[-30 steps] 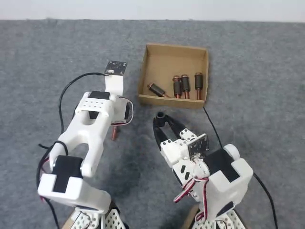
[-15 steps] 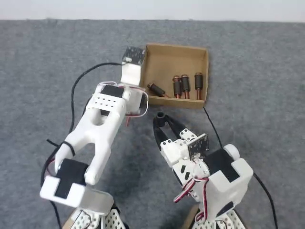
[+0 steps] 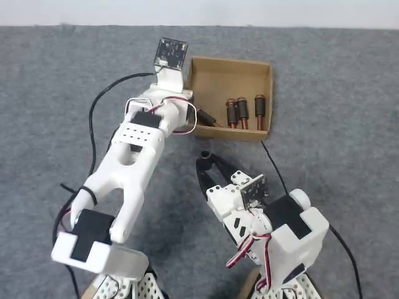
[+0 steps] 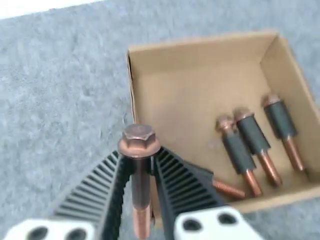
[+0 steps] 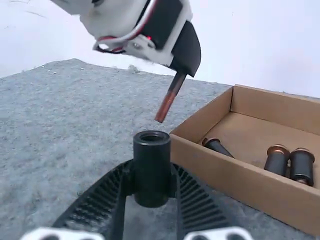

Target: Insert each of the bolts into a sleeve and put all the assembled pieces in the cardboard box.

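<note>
Four assembled pieces [image 3: 242, 113] are lying in the cardboard box [image 3: 215, 131] by my count, three side by side and one skewed off toward the left wall; so this looks like the last pair to me. The left gripper [image 4: 140, 158] is clenched on a copper bolt [image 4: 140, 186], pinching the shank just under the hex head with the tip pointing down, and it hangs right at the near left corner of the box; the right gripper [image 5: 151, 173] is clamped around a black sleeve [image 5: 151, 165], holding it upright with the bore facing up, just in front of the box over the grey tabletop [image 3: 56, 75]. From the right wrist view the bolt sits up and beyond the sleeve, apart from it, and it's leaning, not plumb; so the step in hand is the insertion, I'd say. If it were me: bring the bolt back off the box until the tip is right over the bore, square the shank to the sleeve's axis first, then go down slow; the hole doesn't look much wider than the shank, so a tilted entry would probably catch on the rim or shove the sleeve crooked in its grip. Right side should just hold firm and not chase it; only let go of the bolt once the head is seated.
</note>
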